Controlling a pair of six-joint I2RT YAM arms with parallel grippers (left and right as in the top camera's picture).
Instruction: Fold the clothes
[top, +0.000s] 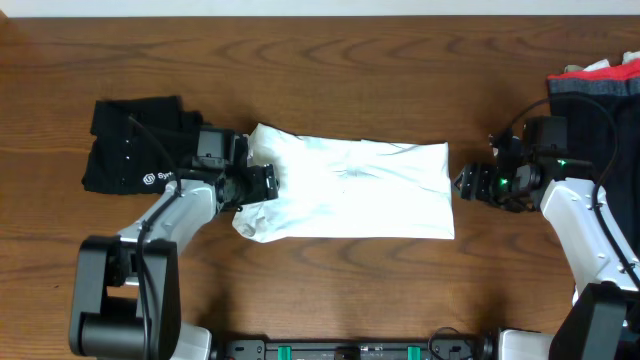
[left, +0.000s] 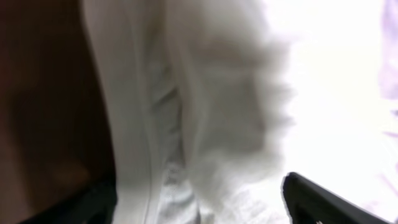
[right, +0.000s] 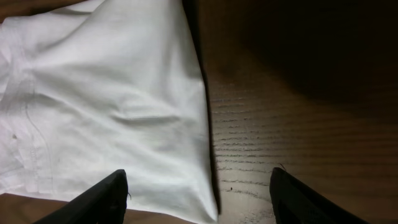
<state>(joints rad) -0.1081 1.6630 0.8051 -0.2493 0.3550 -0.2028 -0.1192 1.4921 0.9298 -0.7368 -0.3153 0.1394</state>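
Lying as a flattened rectangle mid-frame on the worktop (top: 330, 60), the white T-shirt (top: 350, 190) bunches at its left end, likely why the left end effector (top: 264, 185) straddles it there, fingers spread. The right end effector (top: 463, 185), also spread, waits just beside the right hem.

The only text I can read is white lettering starting "Sy", next to a small round logo, on the black shirt (top: 130, 150) behind my left claw (top: 262, 186); the rest looks hidden.
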